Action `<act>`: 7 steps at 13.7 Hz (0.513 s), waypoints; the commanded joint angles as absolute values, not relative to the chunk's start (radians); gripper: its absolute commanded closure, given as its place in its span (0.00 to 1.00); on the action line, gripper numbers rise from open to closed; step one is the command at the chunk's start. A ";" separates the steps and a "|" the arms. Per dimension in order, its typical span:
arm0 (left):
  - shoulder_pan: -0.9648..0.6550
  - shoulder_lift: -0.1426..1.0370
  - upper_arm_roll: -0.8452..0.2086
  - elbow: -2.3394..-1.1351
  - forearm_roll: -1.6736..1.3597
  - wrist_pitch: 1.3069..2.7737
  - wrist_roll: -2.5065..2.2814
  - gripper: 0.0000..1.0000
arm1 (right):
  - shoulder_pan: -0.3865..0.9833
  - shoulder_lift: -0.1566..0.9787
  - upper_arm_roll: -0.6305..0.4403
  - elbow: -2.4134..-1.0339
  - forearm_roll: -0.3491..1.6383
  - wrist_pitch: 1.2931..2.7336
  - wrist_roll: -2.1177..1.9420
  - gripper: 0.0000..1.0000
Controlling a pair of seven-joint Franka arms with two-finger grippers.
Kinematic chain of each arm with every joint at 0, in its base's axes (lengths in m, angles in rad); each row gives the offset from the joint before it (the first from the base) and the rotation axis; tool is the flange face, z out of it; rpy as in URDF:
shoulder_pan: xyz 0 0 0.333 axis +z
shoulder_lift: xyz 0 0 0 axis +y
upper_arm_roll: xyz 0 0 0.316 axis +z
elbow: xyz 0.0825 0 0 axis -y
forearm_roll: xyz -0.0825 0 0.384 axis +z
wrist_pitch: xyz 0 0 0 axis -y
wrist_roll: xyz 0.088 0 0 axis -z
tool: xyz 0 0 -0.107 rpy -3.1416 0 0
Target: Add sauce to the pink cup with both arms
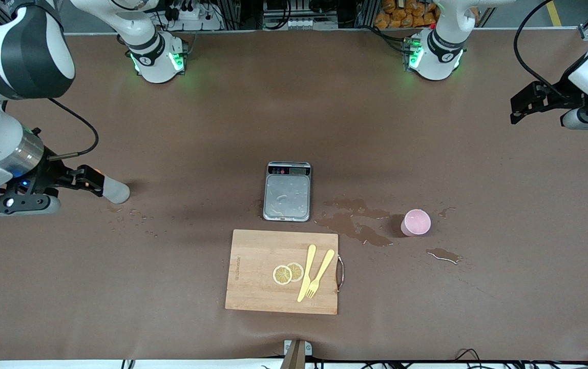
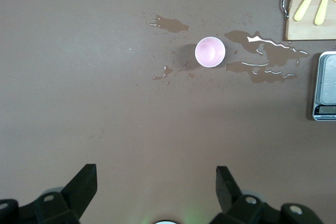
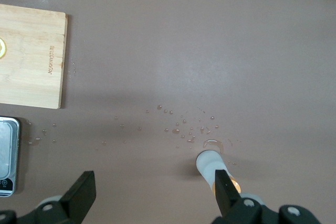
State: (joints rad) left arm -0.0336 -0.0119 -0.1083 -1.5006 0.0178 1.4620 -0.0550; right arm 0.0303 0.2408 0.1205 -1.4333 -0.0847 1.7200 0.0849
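**Sauce and right gripper.** The sauce [image 1: 114, 189] is a small translucent whitish squeeze bottle. Its rounded base end points toward the scale [image 1: 287, 192], and a spot of orange cap shows at the end nearest the gripper. In the front view it lies at about 9 o'clock from the scale, well apart from it, toward the right arm's end of the table [image 1: 427, 318]. Water droplets are scattered around its base.

The right gripper [image 1: 91, 179] is high over that spot with its jaws spread wide and gripping nothing. In the right wrist view the bottle is not centred in the gap. It appears beside one finger [image 3: 223, 187], which overlaps its capped end. Whether that finger touches it cannot be told.

**Pink cup and left gripper.** The pink cup [image 1: 416, 222] is small, round and pale pink, and stands upright with its mouth up. It is at about 4 o'clock from the scale, between two puddles [image 1: 355, 225].

The left gripper [image 1: 517, 114] hangs over bare table at the left arm's end, at about 1 o'clock from the cup and well apart from it. Its jaws are wide open and empty.

**Other items.** A wooden cutting board [image 1: 253, 287] lies at 6 o'clock from the scale. It carries two lemon slices [image 1: 288, 273], a yellow knife [image 1: 306, 274] and a yellow fork [image 1: 319, 277].
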 commanded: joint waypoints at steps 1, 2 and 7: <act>-0.040 -0.037 -0.115 -1.496 0.035 1.421 -0.049 0.00 | 0.028 0.236 0.114 -1.419 -0.068 1.686 0.078 0.00; -0.038 -0.037 -0.115 -1.494 0.035 1.422 -0.045 0.00 | 0.023 0.235 0.112 -1.419 -0.066 1.678 0.080 0.00; -0.037 -0.035 -0.115 -1.494 0.032 1.422 -0.041 0.00 | -0.001 0.226 0.112 -1.424 -0.067 1.655 0.078 0.00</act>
State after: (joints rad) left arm -0.0351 -0.0235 -0.1129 -1.4979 0.0178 1.4382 -0.0549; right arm 0.0137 0.2400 0.1074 -1.4303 -0.0818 1.6774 0.0849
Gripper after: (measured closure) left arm 0.000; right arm 0.000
